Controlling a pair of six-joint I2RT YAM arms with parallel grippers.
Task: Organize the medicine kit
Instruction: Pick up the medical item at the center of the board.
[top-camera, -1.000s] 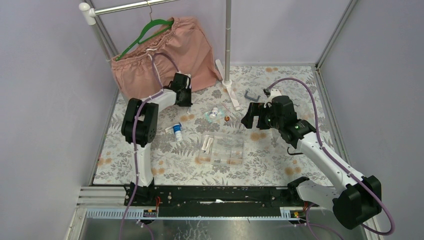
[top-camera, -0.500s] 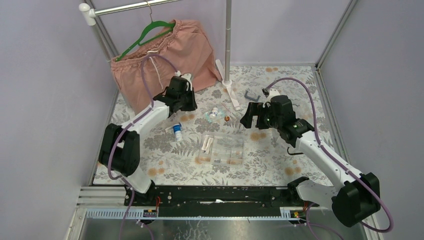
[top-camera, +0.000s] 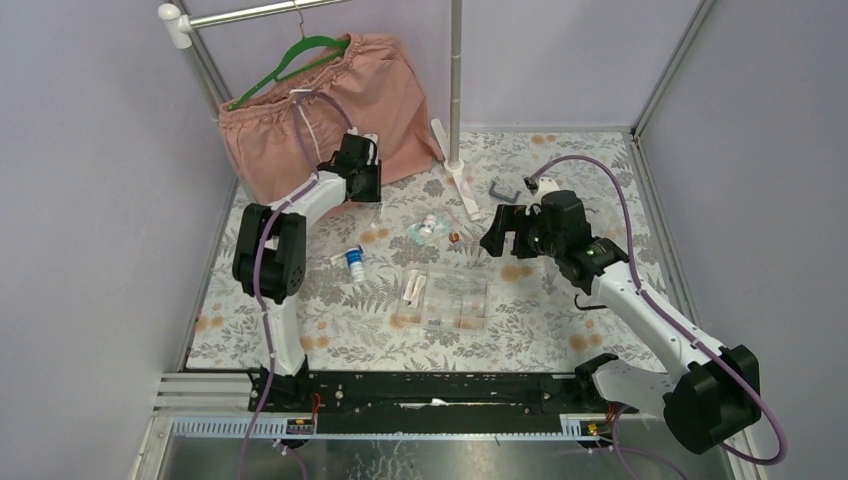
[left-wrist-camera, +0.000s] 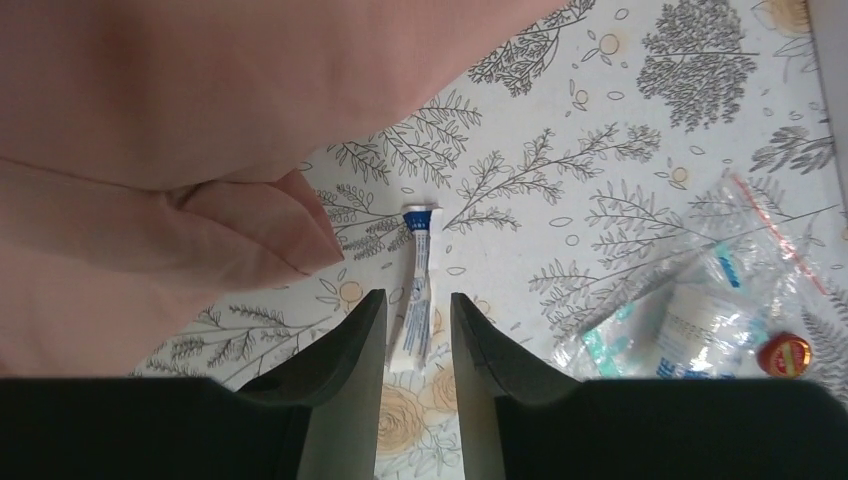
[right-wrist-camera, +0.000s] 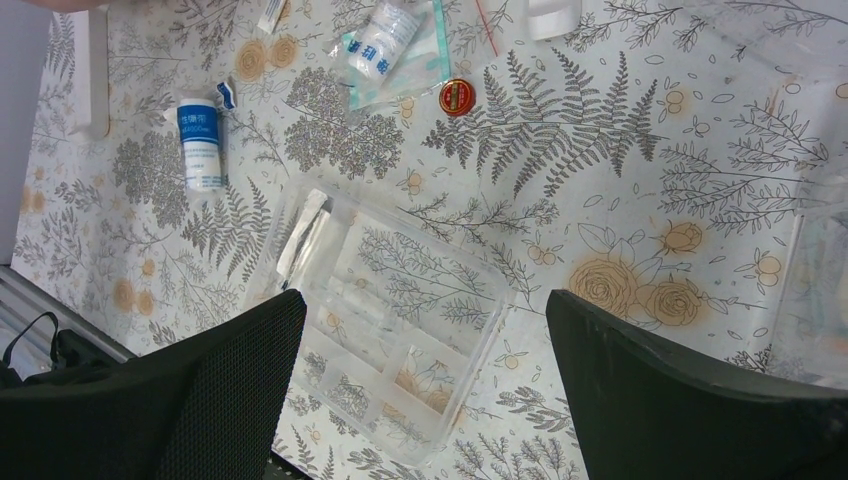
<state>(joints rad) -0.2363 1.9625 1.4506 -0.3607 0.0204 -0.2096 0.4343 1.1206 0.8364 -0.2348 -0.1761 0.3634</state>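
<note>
The floral surface (top-camera: 560, 300) carries everything. At its 11 o'clock corner the pink shorts (top-camera: 330, 110) hang from a green hanger, their hem down on the surface.

The left gripper (top-camera: 365, 195) sits just at 5 o'clock of the shorts. In the wrist view its jaws stand a narrow gap apart and grasp nothing (left-wrist-camera: 415, 330). The right gripper (top-camera: 505, 235) hovers at 2 o'clock of the box, spread wide and empty (right-wrist-camera: 425, 300).

The clear box (top-camera: 445, 298) lies flat near the middle of the surface, toward 6 o'clock. Its compartments face up, and a pale strip rests in the 9 o'clock compartment. The right wrist view looks down on it (right-wrist-camera: 390, 330) at a slant.

A clear bag (top-camera: 428, 228) holding a white roll lies at 12 o'clock of the box, apart from it. The grey handle (top-camera: 503, 190) lies at 1 o'clock, well apart. The white, blue-capped bottle (top-camera: 355, 264) lies on its side at 10 o'clock of the box.

A thin white-and-blue sachet (left-wrist-camera: 418, 300) lies flat under the gap of the left gripper, near the shorts' hem. A small red tin (top-camera: 454, 237) sits just at 3 o'clock of the bag.
</note>
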